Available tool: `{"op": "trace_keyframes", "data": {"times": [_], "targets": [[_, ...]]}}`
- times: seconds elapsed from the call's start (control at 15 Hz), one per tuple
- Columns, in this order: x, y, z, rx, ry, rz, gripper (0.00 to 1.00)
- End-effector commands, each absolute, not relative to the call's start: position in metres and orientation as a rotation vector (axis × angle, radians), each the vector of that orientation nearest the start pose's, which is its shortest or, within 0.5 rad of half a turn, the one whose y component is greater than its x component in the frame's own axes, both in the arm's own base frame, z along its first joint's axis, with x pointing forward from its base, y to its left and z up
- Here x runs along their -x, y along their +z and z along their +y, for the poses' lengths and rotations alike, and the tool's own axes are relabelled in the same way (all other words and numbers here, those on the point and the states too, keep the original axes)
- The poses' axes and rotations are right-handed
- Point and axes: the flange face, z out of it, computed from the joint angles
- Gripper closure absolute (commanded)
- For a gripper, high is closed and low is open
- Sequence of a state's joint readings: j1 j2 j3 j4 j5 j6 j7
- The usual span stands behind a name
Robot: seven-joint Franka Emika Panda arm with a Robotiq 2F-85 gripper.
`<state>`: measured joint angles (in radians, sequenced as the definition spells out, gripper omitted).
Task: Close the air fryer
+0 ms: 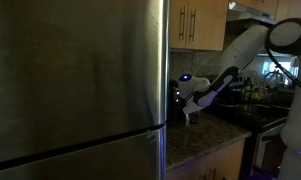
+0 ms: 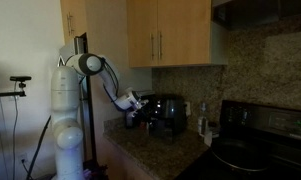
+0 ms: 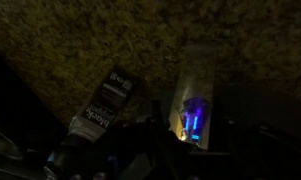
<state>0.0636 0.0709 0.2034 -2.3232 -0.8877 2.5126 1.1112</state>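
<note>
The air fryer (image 2: 170, 114) is a small black appliance standing on the granite counter (image 2: 165, 148) against the wall. In an exterior view only a dark sliver of it (image 1: 176, 92) shows past the fridge edge. My gripper (image 2: 140, 108) hangs just beside the fryer's near side, close to it or touching it; it also shows in an exterior view (image 1: 190, 104). The wrist view is very dark: a pale panel with a blue glow (image 3: 193, 112) lies over speckled granite, and the fingers are black shapes. Whether the jaws are open or shut does not show.
A big brushed-steel fridge (image 1: 75, 85) fills the near side of an exterior view. A black stovetop (image 2: 252, 152) lies beyond the fryer. Wooden cabinets (image 2: 170, 35) hang above the counter. A small white bottle (image 2: 202, 124) stands between the fryer and the stove.
</note>
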Motion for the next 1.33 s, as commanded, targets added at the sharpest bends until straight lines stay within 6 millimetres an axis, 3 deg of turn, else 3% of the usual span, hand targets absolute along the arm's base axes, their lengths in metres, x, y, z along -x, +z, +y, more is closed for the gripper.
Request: {"op": "trace_keyframes", "data": {"times": [0.0,0.07,0.27,0.33,0.4,0.47,0.53,0.87,1.0,1.2,1.27], "targets": [[-0.498,0.321,0.145,3.400,-0.745,0.230,0.65],[-0.501,0.315,0.145,3.419,-0.743,0.229,0.90],[-0.512,0.300,0.135,3.422,-0.756,0.287,0.90],[-0.500,0.314,0.140,3.411,-0.747,0.250,0.65],[-0.503,0.311,0.139,3.411,-0.757,0.266,0.65],[-0.505,0.310,0.138,3.410,-0.765,0.274,0.40],[-0.498,0.317,0.138,3.405,-0.730,0.263,0.39],[-0.452,0.365,0.128,3.339,-0.564,0.158,0.01],[-0.429,0.389,0.119,3.392,-0.538,0.190,0.00],[-0.397,0.421,0.107,3.359,-0.731,0.178,0.00],[-0.428,0.411,0.118,3.375,-0.653,0.213,0.00]]}}
